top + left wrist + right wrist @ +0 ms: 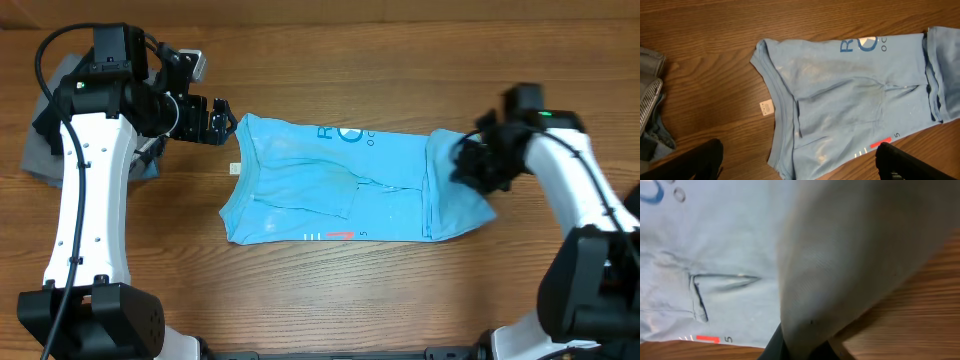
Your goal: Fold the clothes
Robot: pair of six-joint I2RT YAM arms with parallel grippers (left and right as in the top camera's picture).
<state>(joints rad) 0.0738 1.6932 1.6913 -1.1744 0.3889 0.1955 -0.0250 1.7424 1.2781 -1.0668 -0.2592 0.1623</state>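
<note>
The light blue T-shirt (pixel 330 185) lies partly folded across the middle of the table, collar end to the left, with a small white tag (pixel 235 168) beside it. It also fills the left wrist view (pixel 850 95), where the tag (pixel 766 107) lies on the wood. My left gripper (pixel 218 122) is open and empty, held high near the shirt's top left corner; its fingertips (pixel 800 160) frame the shirt's edge. My right gripper (pixel 470 160) is shut on the shirt's right end, holding a fold of cloth (pixel 850 270) lifted over the flat part.
A pile of grey and dark garments (pixel 50 150) lies at the far left behind my left arm; part of it shows in the left wrist view (pixel 650 115). Bare wooden table (pixel 330 290) runs along the front.
</note>
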